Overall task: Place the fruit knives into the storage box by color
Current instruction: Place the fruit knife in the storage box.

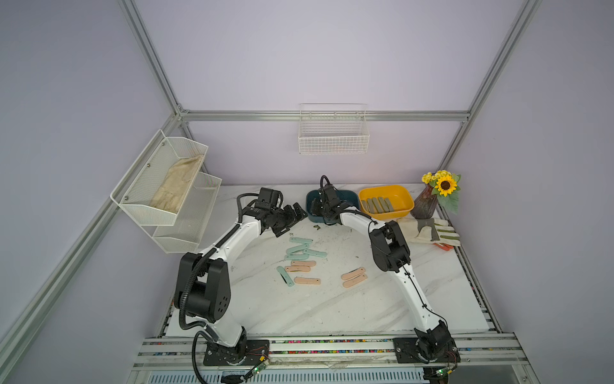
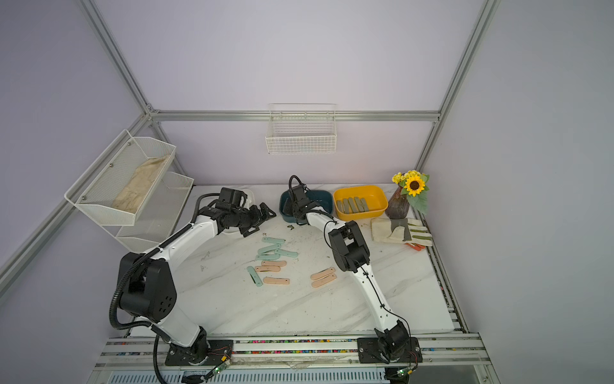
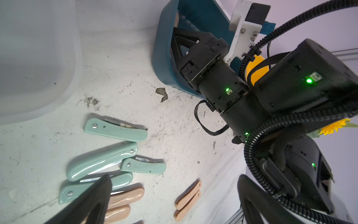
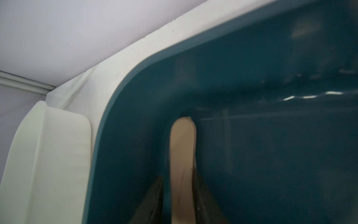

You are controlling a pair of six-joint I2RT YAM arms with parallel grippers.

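right wrist view: a peach pink knife (image 4: pixel 183 155) lay inside the dark teal box (image 4: pixel 124 116), its rounded tip near a corner of the box.
right gripper (image 4: pixel 178 177): reached down into that box with a black finger on each side of the knife; one finger touched its edge, a thin gap showed at the other, and whether it gripped could not be told.
left gripper (image 1: pixel 292 220): jaws spread wide, holding nothing, above the marble table (image 1: pixel 332 309) between the white box (image 3: pixel 29 48) and the teal one.
mint green knives (image 1: pixel 300 248): five loose on the table, four clustered, one apart.
peach pink knives (image 1: pixel 307 281): five more on the table, three beside the mint ones, two apart to the right.
olive grey-green knives (image 1: pixel 377 204): side by side in the yellow box (image 1: pixel 403 194).
striped work glove (image 1: pixel 428 229): flat beside the yellow box.
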